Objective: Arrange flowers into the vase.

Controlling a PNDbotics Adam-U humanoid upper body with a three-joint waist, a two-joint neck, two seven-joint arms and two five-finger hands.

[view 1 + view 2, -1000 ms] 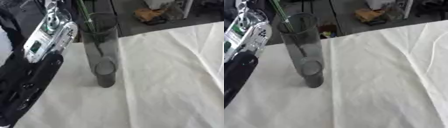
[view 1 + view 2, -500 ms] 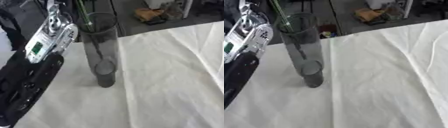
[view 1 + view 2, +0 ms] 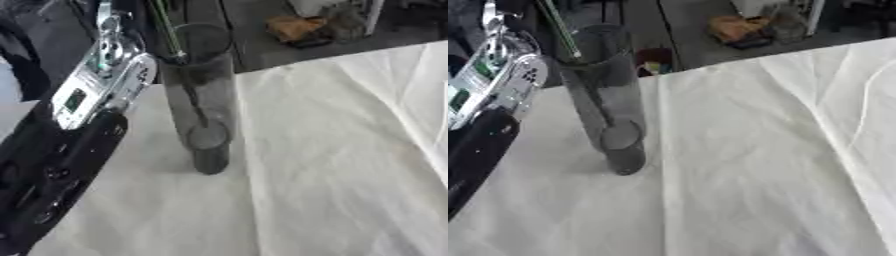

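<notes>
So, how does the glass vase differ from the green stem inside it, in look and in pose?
The vase is a wide, dark, see-through cylinder; the stem is a thin green line. The vase stands upright on the white cloth; the stem leans, running down from upper left through the mouth toward the bottom. The vase lies fully in view; the stem's top runs out of the picture. Both are long and narrow.

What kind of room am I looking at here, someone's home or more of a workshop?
More likely a lab or workshop than a home, though little of the room shows. A table under a plain white cloth holds only a tall glass vase with a green stem in it, and clutter lies on the dark floor beyond.
</notes>
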